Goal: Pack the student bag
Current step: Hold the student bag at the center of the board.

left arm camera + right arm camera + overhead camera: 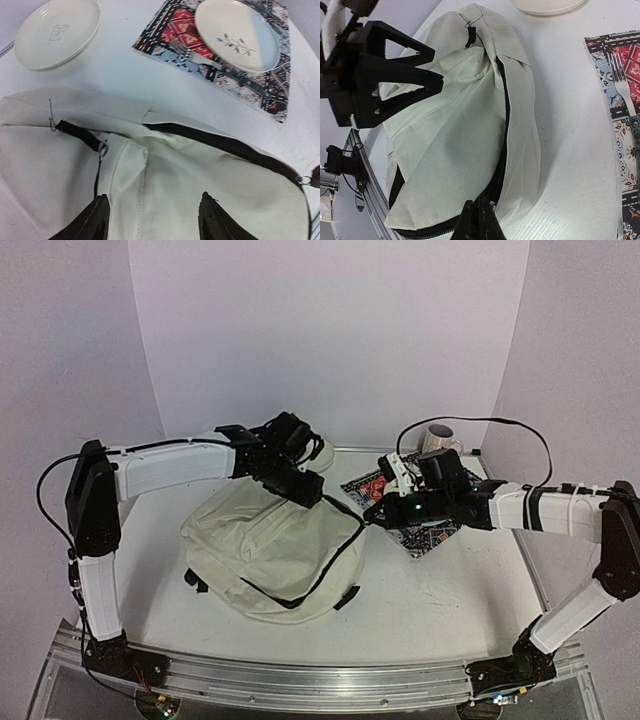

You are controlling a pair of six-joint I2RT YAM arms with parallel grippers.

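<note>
The cream student bag (270, 550) lies on the table's left half, its black zipper (506, 125) partly open along the top curve. My left gripper (155, 217) hovers open just above the bag's upper panel, with only fabric showing between its black fingers (97, 222). In the right wrist view the left gripper (437, 65) stands over the bag's far end. My right gripper (479, 220) is shut at the zipper line on the bag's right edge, pinching the zipper pull (303, 179). In the top view the right gripper (372, 512) touches that edge.
A patterned placemat (165, 30) lies right of the bag, carrying a floral plate (237, 32) and a fork (200, 57). A white plate with a small emblem sits behind the bag. A mug (440, 440) stands at the back right.
</note>
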